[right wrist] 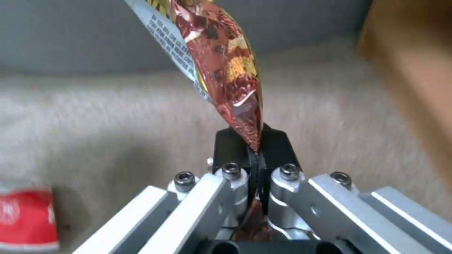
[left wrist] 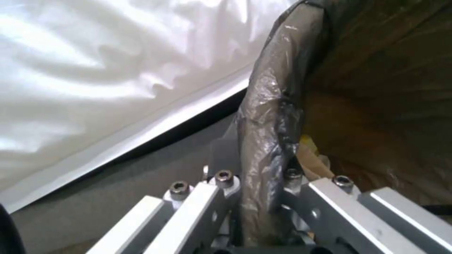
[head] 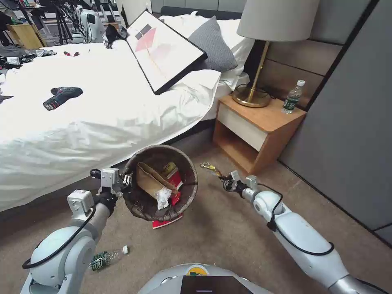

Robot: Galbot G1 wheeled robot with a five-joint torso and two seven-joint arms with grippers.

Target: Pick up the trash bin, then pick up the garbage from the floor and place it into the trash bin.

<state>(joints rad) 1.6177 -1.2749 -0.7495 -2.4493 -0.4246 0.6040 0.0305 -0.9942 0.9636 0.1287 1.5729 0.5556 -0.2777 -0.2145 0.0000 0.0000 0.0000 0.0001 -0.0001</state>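
Beside a white-sheeted bed (head: 81, 122), the left pincer (head: 127, 179) clamps the bag-lined rim of the trash bin (head: 161, 181), holding it tilted above the carpet (head: 212, 237) so its mouth faces the head camera. The left wrist view shows the dark liner (left wrist: 266, 116) pinched between the closed fingers (left wrist: 221, 190). Inside the bin lie a flat brown paper bag (head: 149, 177), a white tissue scrap (head: 163, 197), a red packet (head: 175, 181) and a yellow wrapper (head: 168, 167).

To the bin's right, the right pincer (head: 226, 179) grips a gold-and-brown snack wrapper (head: 210, 167) by one end, its fingers (right wrist: 235, 148) shut tight on the foil; the wrapper (right wrist: 221, 67) hangs in the air near the bin's rim, apart from it, in front of a wooden nightstand (head: 261, 130).

A red-and-white packet (head: 167, 222) lies on the carpet just under the bin, and a crushed green-labelled bottle (head: 107, 258) lies near the left arm's elbow.
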